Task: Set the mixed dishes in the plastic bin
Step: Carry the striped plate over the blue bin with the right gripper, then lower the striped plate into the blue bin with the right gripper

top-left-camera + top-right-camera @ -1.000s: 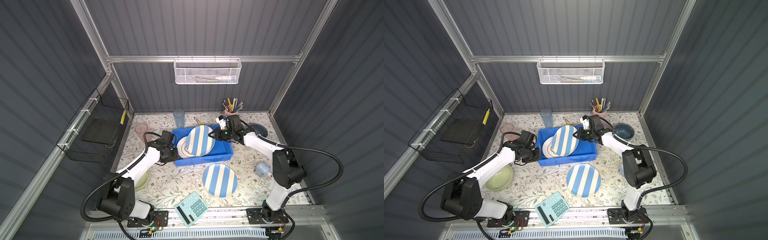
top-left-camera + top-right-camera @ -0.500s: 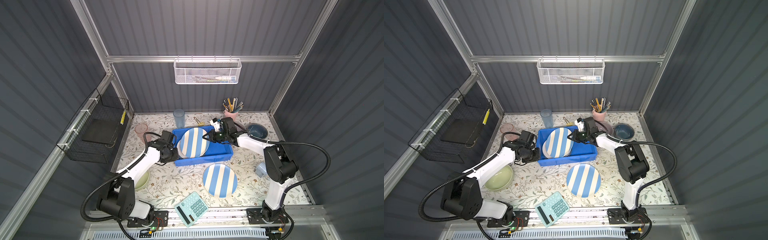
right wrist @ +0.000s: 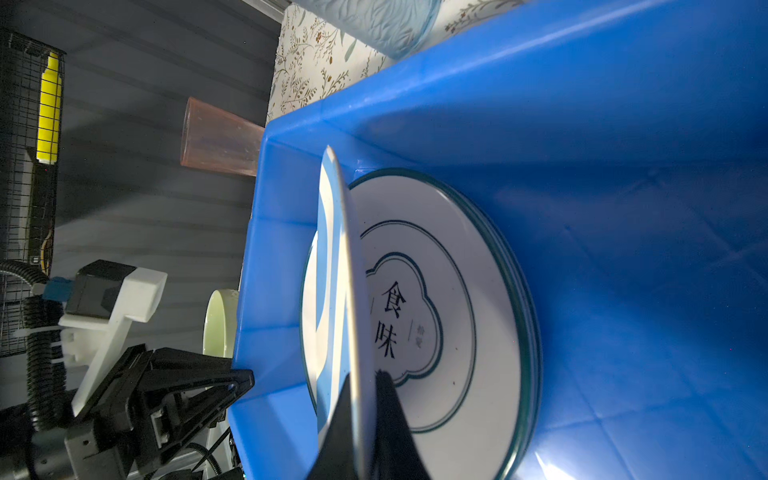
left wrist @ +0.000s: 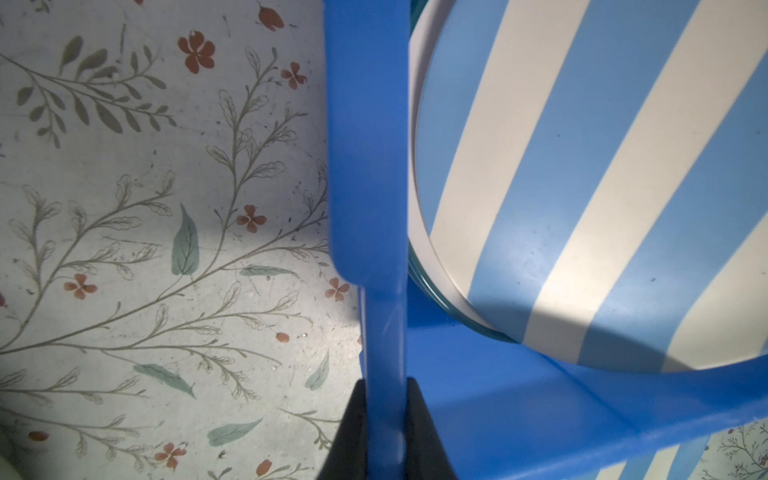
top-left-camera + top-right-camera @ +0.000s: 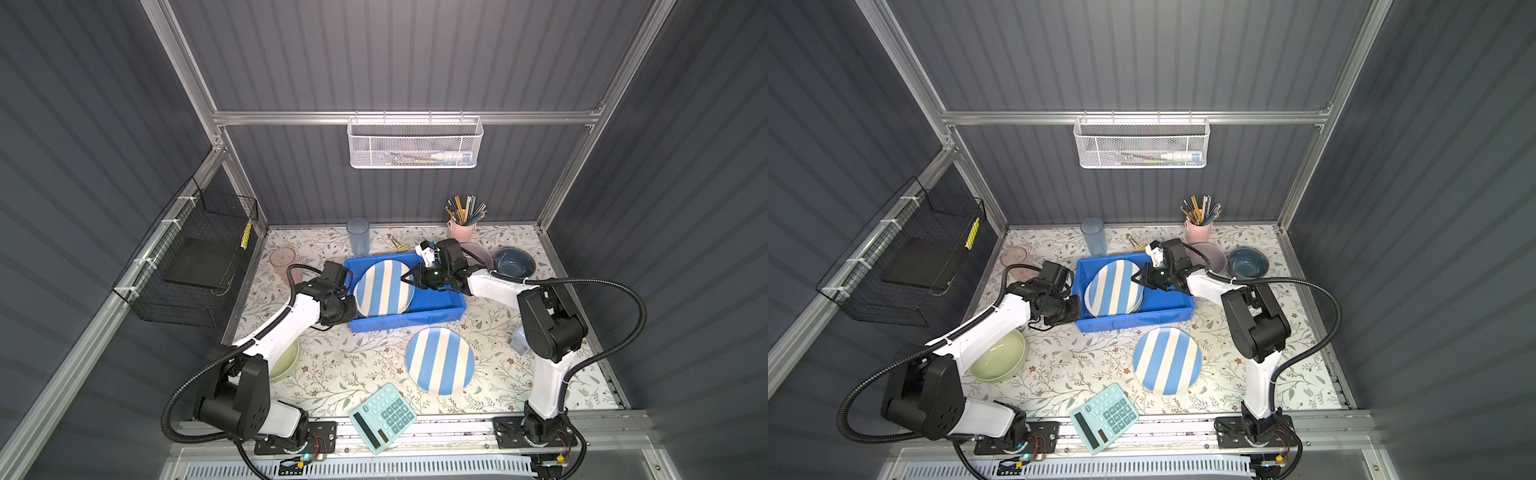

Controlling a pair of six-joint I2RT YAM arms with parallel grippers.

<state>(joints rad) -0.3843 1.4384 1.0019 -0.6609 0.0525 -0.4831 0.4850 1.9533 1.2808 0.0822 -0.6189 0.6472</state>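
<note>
In both top views my left gripper (image 5: 351, 305) is clenched on the left end wall of the shallow, rectangular bright-blue plastic bin (image 5: 415, 321), though my own wrist hides the jaws there. My right gripper (image 5: 409, 279) reaches in from the bin's right and grasps the rim of a round blue-and-white striped plate (image 5: 384, 287) inside the bin. That plate covers almost everything beneath it. A second striped plate (image 5: 440, 360) lies on the floral worktop (image 5: 353, 365) just in front of the bin. A pale-green bowl (image 5: 286, 361), half under my left arm, sits off the bin's front left corner. Behind the bin stands a translucent blue tumbler (image 5: 358, 237), with a translucent pink tumbler (image 5: 282, 259) to its left. To the bin's right are a dark-blue bowl (image 5: 514, 262) and a pink bowl (image 5: 1214, 255), the latter largely hidden by my right wrist.

In the left wrist view, two black fingertips (image 4: 419, 415) pinch the bin wall (image 4: 365, 166), one on each side. The striped plate (image 4: 582, 187) is cut off by the frame.

In the right wrist view, my jaws grip the striped plate (image 3: 336, 270), seen edge-on and tilted over a white plate with dark lettering (image 3: 457, 311) lying flat in the bin. I cannot tell whether its far edge touches.
</note>
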